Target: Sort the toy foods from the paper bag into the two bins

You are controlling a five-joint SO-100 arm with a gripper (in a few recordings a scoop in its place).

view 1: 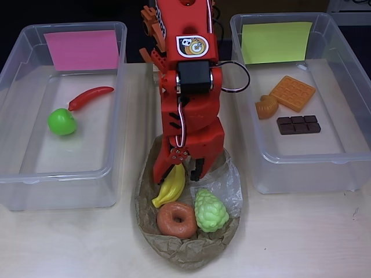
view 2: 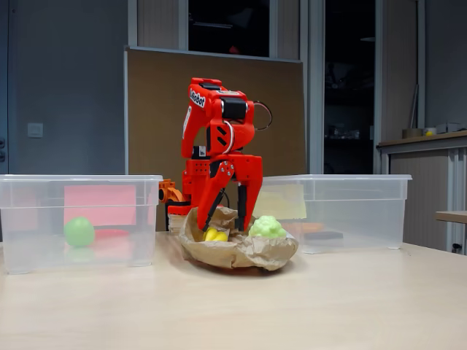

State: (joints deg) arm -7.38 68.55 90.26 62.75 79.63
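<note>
The crumpled brown paper bag (view 1: pixel 185 252) lies at the front centre between the two bins and holds yellow bananas (view 1: pixel 170 186), a donut (view 1: pixel 176 219) and pale green grapes (view 1: pixel 210 210). My red gripper (view 1: pixel 181 172) reaches down into the bag, open, its fingers straddling the top end of the bananas. In the fixed view the gripper (view 2: pixel 226 219) stands over the bag (view 2: pixel 241 251) with its fingers spread, the bananas (view 2: pixel 216 235) low between them and the grapes (view 2: pixel 267 226) to the right.
The left bin (view 1: pixel 58 191) with a pink sheet holds a red chili (view 1: pixel 91 97) and a green apple (view 1: pixel 61 121). The right bin (view 1: pixel 301 171) with a yellow-green sheet holds a waffle (view 1: pixel 292 92), a croissant (view 1: pixel 266 107) and a chocolate bar (view 1: pixel 298 124).
</note>
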